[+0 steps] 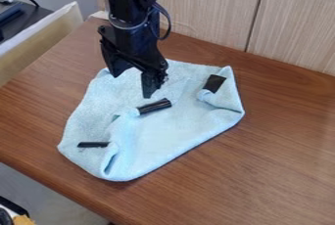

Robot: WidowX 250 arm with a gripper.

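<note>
Down comes the line of the black arm [134, 1] from the top edge, nearly upright, the wrist leaning slightly, and at the bottom of it hangs the gripper [132, 85], angled so one finger sits lower and farther to the view's right than the other. And those two fingers are spread, a clear gap between them, nothing pinched in there! Right underneath lies the light blue cloth [163, 138], spread out but rumpled, the gripper over its upper part; whether the fingertips touch the fabric, I can't tell.

Just below the lower finger, a touch to the right, there's the middle black strip [154, 106], slanting, with a ridge of fabric running down from its left end. Swing out to the right of the gripper, and it's the upper black strip [214, 83], near a corner where the cloth is folded over on itself. Now well below the gripper and off to the left: the lower black strip [93, 145], lying almost level, its right end at a curled fold that opens like a little pocket.

All around the cloth runs the brown wooden table [281, 155]. Behind the gripper and to its right stands the pale wood-grain panel [203, 9], a dark seam down it; off to the upper left, beyond the table, a pale-rimmed box [40, 40].
</note>
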